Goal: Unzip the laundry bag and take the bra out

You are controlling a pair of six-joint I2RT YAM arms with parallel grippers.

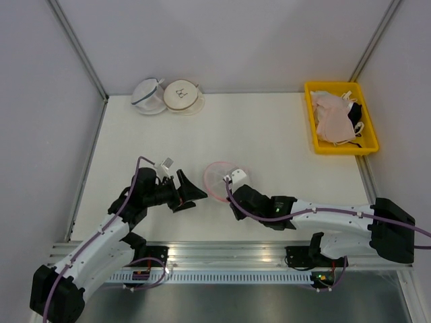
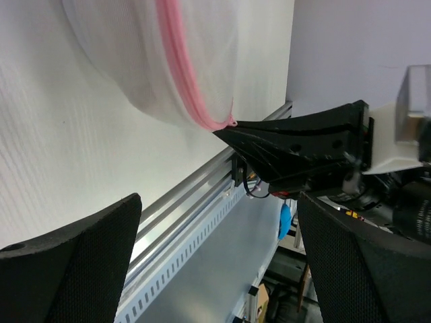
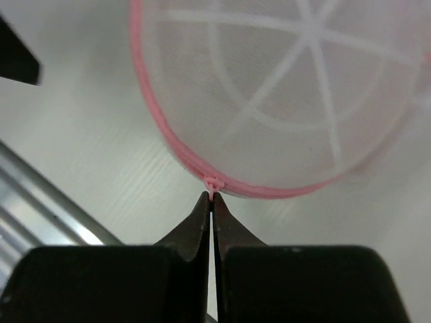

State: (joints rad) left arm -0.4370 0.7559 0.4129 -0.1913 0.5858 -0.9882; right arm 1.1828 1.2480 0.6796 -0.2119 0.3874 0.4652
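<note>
We held the right gripper [image 3: 213, 196] pinched on the zipper pull [image 3: 213, 184] of the laundry bag [image 3: 289, 101], held up between both arms, ready to draw it open, with the left gripper [image 1: 192, 194] spread alongside.

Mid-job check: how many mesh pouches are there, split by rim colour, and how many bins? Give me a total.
Pink-rimmed laundry bag: 1
Dark-trimmed pouch: 1
Beige-rimmed pouch: 1
Yellow bin: 1
Total: 4
</note>
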